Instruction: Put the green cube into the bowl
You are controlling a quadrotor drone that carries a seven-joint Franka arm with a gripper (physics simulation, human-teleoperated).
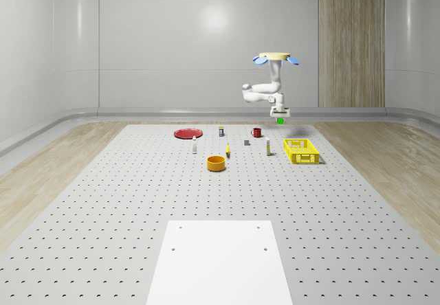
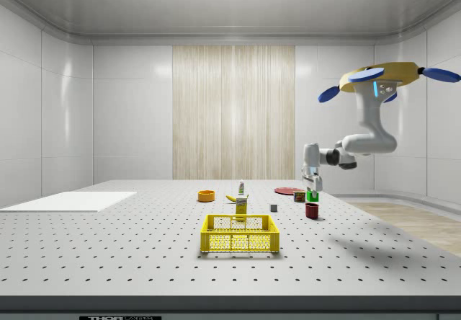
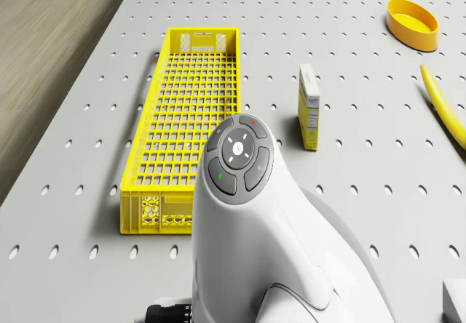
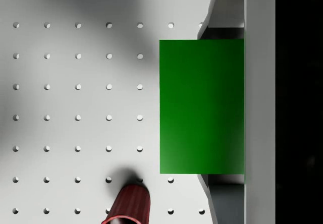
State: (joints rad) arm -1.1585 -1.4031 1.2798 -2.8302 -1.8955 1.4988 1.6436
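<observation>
The green cube hangs in the air, held in my gripper, which is shut on it. In the side view the gripper holds the cube a little above the red mug. In the wrist view the cube sits against a grey finger, with the mug on the table below. The orange bowl stands on the table toward the whole-scene view's left of the gripper, well apart from it. The drone hovers high over the table's far right part.
A yellow crate lies below the drone, with a small carton beside it. A banana, a grey block and a red plate lie around the bowl. A white sheet covers the near table.
</observation>
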